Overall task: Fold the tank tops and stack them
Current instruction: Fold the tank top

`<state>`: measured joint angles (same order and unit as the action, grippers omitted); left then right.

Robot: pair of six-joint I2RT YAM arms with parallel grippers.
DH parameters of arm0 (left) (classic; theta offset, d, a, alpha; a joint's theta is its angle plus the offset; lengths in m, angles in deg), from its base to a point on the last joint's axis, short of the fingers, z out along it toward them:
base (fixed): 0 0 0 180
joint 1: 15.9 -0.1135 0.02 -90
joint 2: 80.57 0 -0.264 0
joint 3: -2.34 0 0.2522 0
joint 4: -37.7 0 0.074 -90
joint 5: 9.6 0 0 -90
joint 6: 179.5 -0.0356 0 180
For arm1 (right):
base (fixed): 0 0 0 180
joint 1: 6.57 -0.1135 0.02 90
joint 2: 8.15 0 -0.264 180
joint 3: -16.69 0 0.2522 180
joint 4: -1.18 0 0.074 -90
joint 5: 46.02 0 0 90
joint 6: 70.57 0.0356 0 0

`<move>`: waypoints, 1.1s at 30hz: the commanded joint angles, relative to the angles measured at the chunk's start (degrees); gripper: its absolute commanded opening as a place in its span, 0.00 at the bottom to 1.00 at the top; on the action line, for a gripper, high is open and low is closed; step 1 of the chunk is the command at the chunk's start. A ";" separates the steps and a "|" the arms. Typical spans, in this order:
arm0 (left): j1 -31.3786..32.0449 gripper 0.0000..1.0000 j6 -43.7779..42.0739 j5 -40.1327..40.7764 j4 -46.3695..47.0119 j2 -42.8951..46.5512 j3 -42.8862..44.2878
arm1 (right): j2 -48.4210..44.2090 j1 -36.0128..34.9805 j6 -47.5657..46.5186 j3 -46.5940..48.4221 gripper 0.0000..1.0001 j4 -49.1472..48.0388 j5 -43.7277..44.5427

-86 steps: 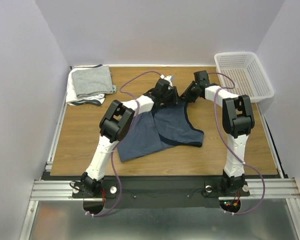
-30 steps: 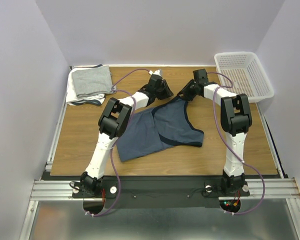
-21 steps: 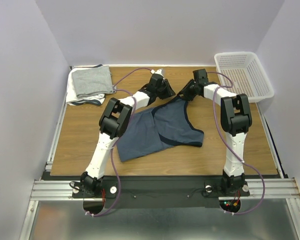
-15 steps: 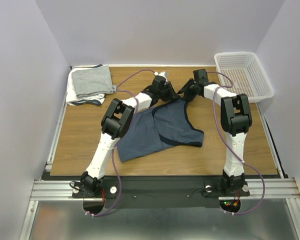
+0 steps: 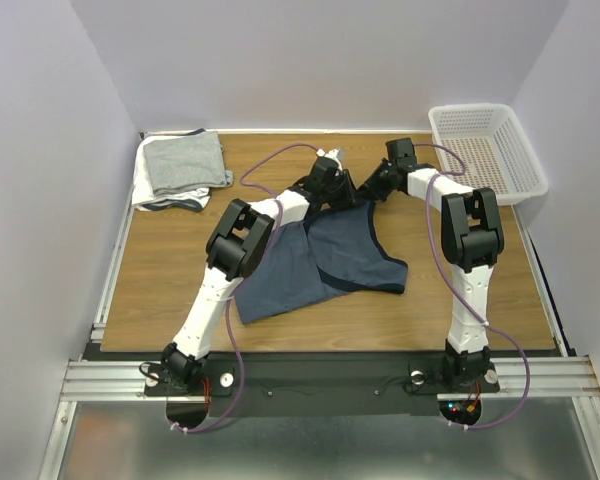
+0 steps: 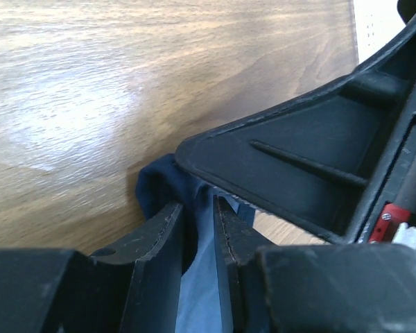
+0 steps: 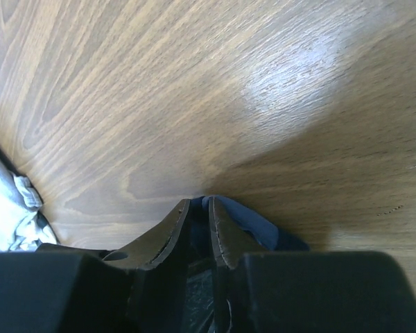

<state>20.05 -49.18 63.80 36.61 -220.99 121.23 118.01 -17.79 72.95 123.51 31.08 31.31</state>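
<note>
A slate-blue tank top (image 5: 325, 262) lies partly folded in the middle of the wooden table. Its far edge rises to both grippers, which meet there side by side. My left gripper (image 5: 332, 190) is closing on a bunch of the blue cloth (image 6: 202, 277), which runs between its fingers (image 6: 197, 205). My right gripper (image 5: 366, 188) is shut on the dark hem (image 7: 260, 223) just above the wood, its fingertips (image 7: 200, 203) nearly together. In the left wrist view the right gripper's black body (image 6: 298, 166) fills the right side. Folded grey and white tank tops (image 5: 183, 166) lie stacked at the far left.
A white perforated basket (image 5: 487, 150) stands at the far right corner. The edge of the grey and white stack (image 7: 10, 201) shows at the left of the right wrist view. Purple cables loop over both arms.
My left gripper has moved right and nearer, up against the right gripper. The right gripper's jaws opened briefly, then closed on the blue hem. The tank top's body has stayed in place.
</note>
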 commanded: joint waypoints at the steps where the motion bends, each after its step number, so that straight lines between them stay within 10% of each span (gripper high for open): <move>1: 0.36 0.33 -1.29 -0.46 3.33 4.89 -2.19 | -0.39 -0.11 -1.31 0.03 0.22 -1.20 0.18; 9: 0.44 0.33 -1.91 1.22 5.53 8.05 -5.36 | -2.77 -0.11 -3.68 -2.00 0.00 -1.20 2.21; 33: -1.14 0.33 1.96 -3.42 12.73 12.99 -9.33 | -8.92 -0.11 -10.37 -4.46 0.09 -3.22 5.03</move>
<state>19.48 -47.50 63.47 45.39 -212.34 109.60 111.54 -17.86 63.88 119.57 30.64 37.21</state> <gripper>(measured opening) 0.331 0.048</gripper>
